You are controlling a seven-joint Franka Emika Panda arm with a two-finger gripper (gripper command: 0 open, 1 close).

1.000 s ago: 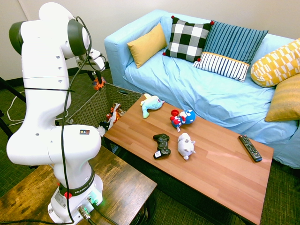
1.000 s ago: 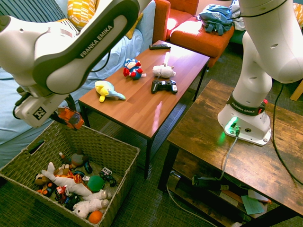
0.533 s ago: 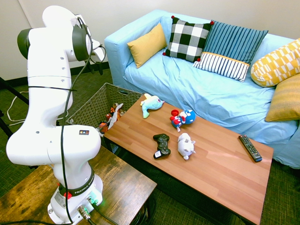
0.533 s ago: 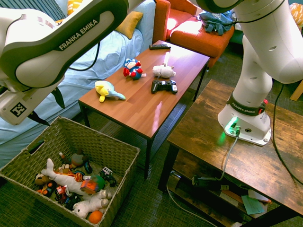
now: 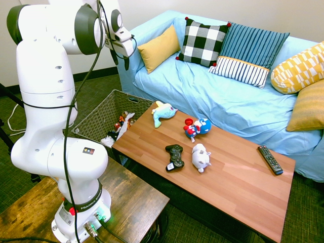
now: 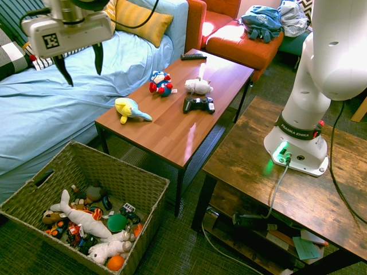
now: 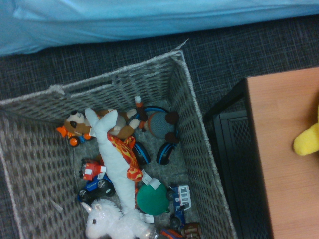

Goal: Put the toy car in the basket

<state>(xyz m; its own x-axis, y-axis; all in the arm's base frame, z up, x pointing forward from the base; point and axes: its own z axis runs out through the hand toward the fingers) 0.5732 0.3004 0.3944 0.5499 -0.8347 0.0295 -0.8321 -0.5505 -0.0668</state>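
The toy car (image 6: 136,230) lies in the basket (image 6: 132,183), a small orange-red shape against the inside of the wall nearest the coffee table, among several other toys. The woven basket (image 5: 96,114) stands on the floor between the sofa and the coffee table. My gripper (image 6: 80,64) hangs high above the basket. It is open, with nothing between its dark fingers (image 6: 98,57). In the first exterior view the gripper (image 5: 120,59) is in front of the sofa's armrest. The wrist view looks down into the basket (image 7: 194,144).
The coffee table (image 6: 172,132) carries a plush fish (image 6: 129,109), a red-and-blue plush (image 6: 160,82), a white plush (image 6: 198,86), a black controller (image 6: 198,104) and a remote (image 6: 193,56). The blue sofa (image 5: 228,96) holds several cushions.
A second ago my gripper was shut on the toy car just above the basket. It opened, the car dropped in among the toys, and the arm rose and swung towards the sofa.
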